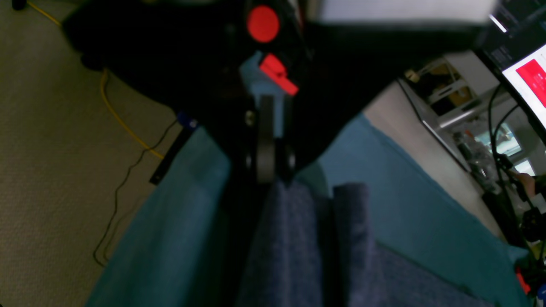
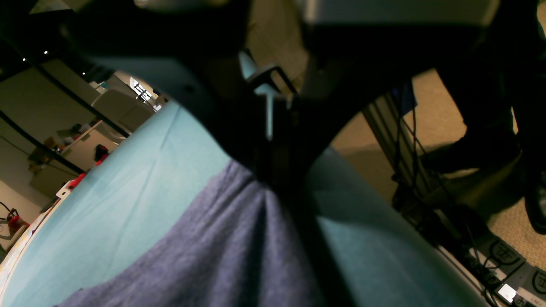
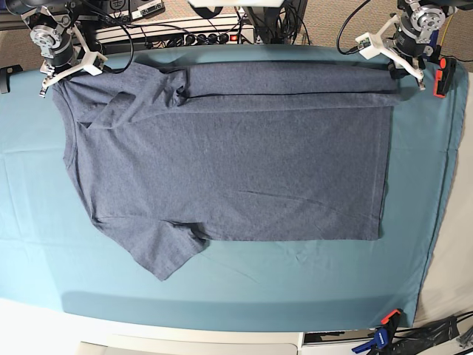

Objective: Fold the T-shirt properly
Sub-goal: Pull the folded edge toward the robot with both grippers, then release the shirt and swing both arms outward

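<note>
Slate-blue T-shirt (image 3: 236, 163) flat, plain side up, far edge folded over

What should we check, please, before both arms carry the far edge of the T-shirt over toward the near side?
1. Left tool shut on the T-shirt at its hem corner: ok.
2. Right tool shut on the shirt at the shoulder corner: ok.
3. Far edge lifted evenly between both grips: ok; it forms one straight rolled band from the hem end to about the middle.
4. Far sleeve tucked in: not ok; it lies creased and folded over beside the right tool.
5. Near sleeve flat: ok, spread out on the teal cloth.
6. Only one layer pinched in each tool: cannot tell; the fabric bunches at the tips.
</note>
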`<move>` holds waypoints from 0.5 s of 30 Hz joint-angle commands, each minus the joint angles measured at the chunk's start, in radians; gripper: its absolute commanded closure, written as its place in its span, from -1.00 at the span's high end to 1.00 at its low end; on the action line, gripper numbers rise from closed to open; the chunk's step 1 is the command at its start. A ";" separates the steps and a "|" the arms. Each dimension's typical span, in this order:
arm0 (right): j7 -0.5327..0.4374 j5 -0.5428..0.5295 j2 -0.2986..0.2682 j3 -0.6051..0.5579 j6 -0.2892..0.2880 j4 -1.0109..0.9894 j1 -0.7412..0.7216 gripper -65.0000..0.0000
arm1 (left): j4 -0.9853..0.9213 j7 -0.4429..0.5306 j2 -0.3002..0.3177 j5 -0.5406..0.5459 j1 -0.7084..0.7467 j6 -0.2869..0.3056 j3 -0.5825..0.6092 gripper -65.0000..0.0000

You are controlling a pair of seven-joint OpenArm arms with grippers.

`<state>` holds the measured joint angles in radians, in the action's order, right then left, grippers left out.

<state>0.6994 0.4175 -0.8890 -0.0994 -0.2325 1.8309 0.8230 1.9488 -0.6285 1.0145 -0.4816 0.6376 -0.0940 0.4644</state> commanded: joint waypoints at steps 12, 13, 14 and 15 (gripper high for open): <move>0.030 -0.049 -0.016 0.006 -0.016 0.000 0.013 -0.17 | 0.000 -0.049 0.019 0.028 0.016 0.033 0.002 -0.70; 0.033 -0.055 -0.016 0.006 -0.016 0.000 0.013 -0.06 | 0.000 -0.054 0.019 0.028 0.016 0.048 0.002 -0.49; 0.044 -0.056 -0.016 0.006 -0.016 0.000 0.014 -0.06 | 0.000 -0.058 0.019 0.029 0.016 0.058 0.002 -0.29; 0.061 -0.058 -0.012 0.006 -0.015 0.001 0.013 -0.06 | 0.000 -0.063 0.019 0.029 0.016 0.062 0.002 -0.14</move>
<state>0.7490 0.3950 -0.8936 -0.0898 -0.2092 1.8347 0.8223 1.9564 -0.6670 1.0225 -0.5056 0.6361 -0.0822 0.4614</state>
